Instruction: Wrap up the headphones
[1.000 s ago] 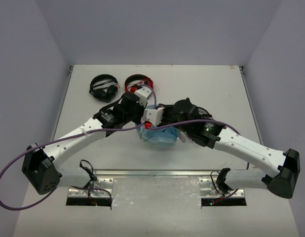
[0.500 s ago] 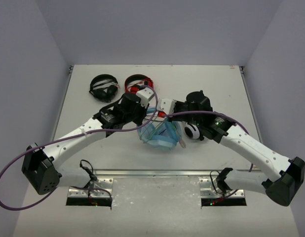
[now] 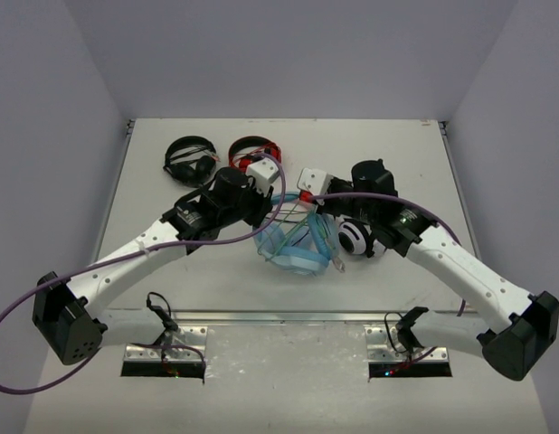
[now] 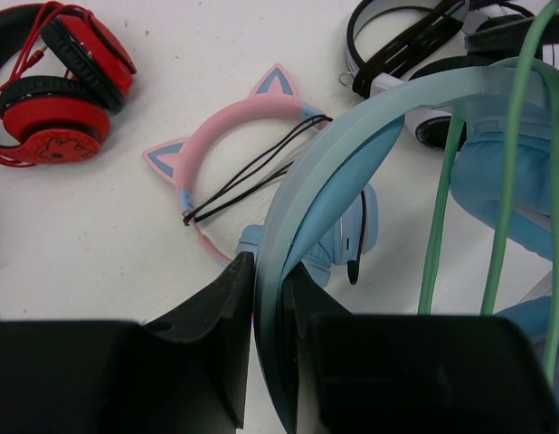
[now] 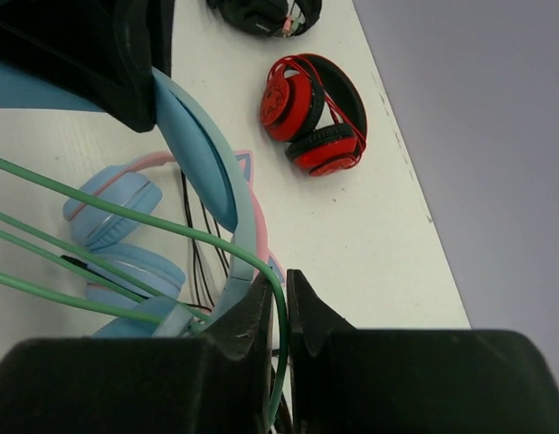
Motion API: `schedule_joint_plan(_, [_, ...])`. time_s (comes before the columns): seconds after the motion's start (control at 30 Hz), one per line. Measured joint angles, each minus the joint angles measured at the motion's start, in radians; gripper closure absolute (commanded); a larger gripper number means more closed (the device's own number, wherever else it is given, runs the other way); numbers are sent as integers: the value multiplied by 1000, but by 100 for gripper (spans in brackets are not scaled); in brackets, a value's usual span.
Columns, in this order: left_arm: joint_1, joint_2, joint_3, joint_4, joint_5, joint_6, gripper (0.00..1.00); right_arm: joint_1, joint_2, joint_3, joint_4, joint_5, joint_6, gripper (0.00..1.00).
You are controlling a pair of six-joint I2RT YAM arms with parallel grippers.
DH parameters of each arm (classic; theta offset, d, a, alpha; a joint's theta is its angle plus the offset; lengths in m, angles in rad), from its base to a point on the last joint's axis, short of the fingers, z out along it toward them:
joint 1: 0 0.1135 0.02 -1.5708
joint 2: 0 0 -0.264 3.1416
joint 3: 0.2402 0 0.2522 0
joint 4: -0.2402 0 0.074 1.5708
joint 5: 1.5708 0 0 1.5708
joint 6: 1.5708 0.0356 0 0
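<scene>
Drawn back, right fingers [image 5: 248, 334] pinch the cable [image 5: 279, 325]; left fingers [image 4: 207, 344] clamp the headphones [image 4: 352, 163] over a cat-ear pair [image 4: 234, 122].

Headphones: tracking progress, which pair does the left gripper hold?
The plain light-blue pair, pinched in the left gripper; the red pair, cat-ear pair and white-and-black pair lie free.

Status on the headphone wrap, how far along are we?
Partway. Done: several strands of the green cable already cross the headband of the light-blue headphones. In hand: the left gripper clamps the headband, and the right gripper pinches the cable, which looks taut. Left: wind the rest and secure the end. The remaining length isn't visible.
</scene>
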Motion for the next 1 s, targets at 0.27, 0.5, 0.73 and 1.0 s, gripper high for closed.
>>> schedule_joint_plan(0.27, [-2, -55, 0, -13, -23, 19, 100, -114, -34, -58, 77, 23, 68, 82])
schedule_joint_plan(0.5, [32, -64, 0, -8, -2, 15, 100, -127, -43, -83, 122, 8, 138, 82])
schedule_joint_plan(0.73, [127, -47, 9, -7, 93, 15, 99, -154, -32, -138, 164, -11, 232, 73])
schedule_joint_plan(1.0, [208, -6, 67, -38, 198, 13, 100, -202, -24, -140, 177, -26, 367, 46])
